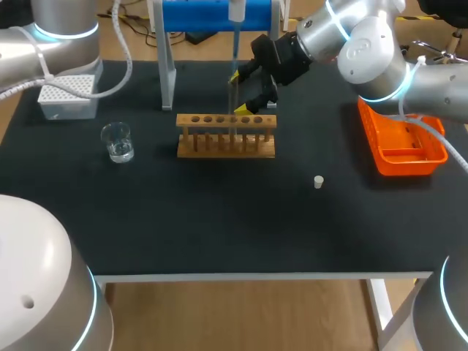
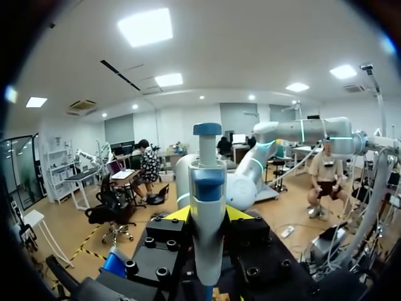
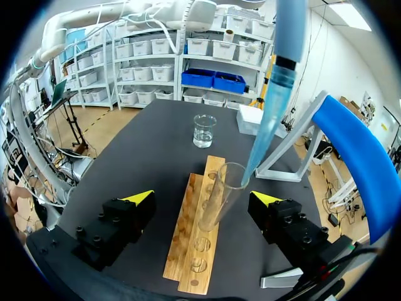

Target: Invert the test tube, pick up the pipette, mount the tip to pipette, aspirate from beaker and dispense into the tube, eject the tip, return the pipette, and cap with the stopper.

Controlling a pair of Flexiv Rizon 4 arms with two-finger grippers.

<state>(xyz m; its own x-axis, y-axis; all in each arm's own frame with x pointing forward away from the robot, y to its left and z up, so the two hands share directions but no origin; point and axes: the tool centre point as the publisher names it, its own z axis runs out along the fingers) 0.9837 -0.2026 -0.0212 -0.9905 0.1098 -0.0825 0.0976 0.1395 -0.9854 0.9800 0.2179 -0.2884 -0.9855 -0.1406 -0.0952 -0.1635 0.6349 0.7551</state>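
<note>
Two grippers | left gripper [image 2: 208,214] pinches pipette [image 2: 207,200] | right gripper [image 3: 203,199] spread wide around test tube [image 3: 218,199] in rack [image 3: 188,251] | tip [image 3: 266,119] at its mouth

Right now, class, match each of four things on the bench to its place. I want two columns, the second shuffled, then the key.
1 beaker
2 stopper
3 tube
4 pipette

A in the left gripper
B standing in the rack
C on the table, right of the rack
D on the table, left of the rack

Pairs: 1-D, 2-C, 3-B, 4-A
</note>
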